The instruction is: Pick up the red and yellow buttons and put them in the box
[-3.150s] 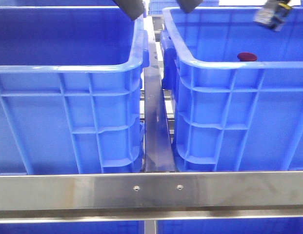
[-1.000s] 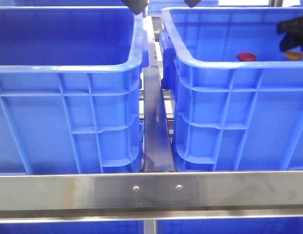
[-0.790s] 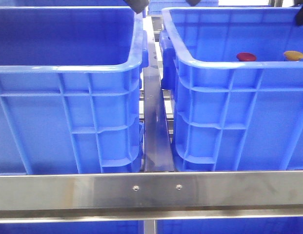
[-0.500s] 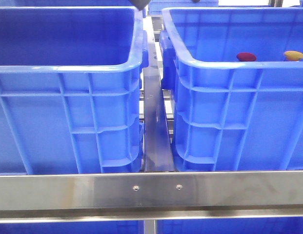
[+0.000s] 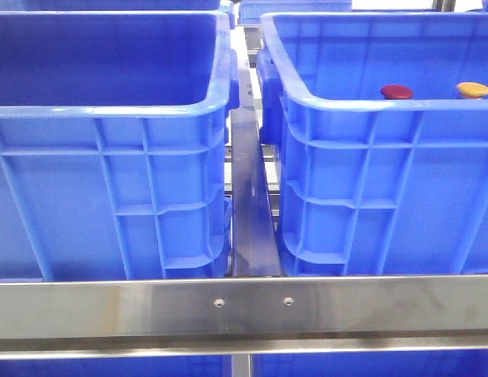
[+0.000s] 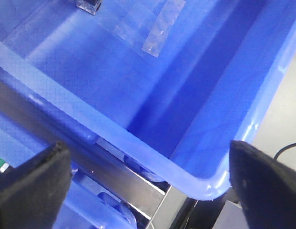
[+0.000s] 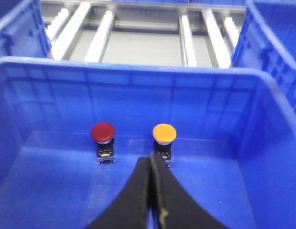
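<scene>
Two crates stand side by side: the left crate and the box on the right. Inside the box, the two buttons stand side by side near its far wall

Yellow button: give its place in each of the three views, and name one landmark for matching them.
Front view: the yellow button shows at the far right, just above the right crate's near rim.
Left wrist view: not in it.
Right wrist view: the yellow button stands upright on the crate floor, beyond the right gripper.
Shared landmark: the red button beside it.
</scene>
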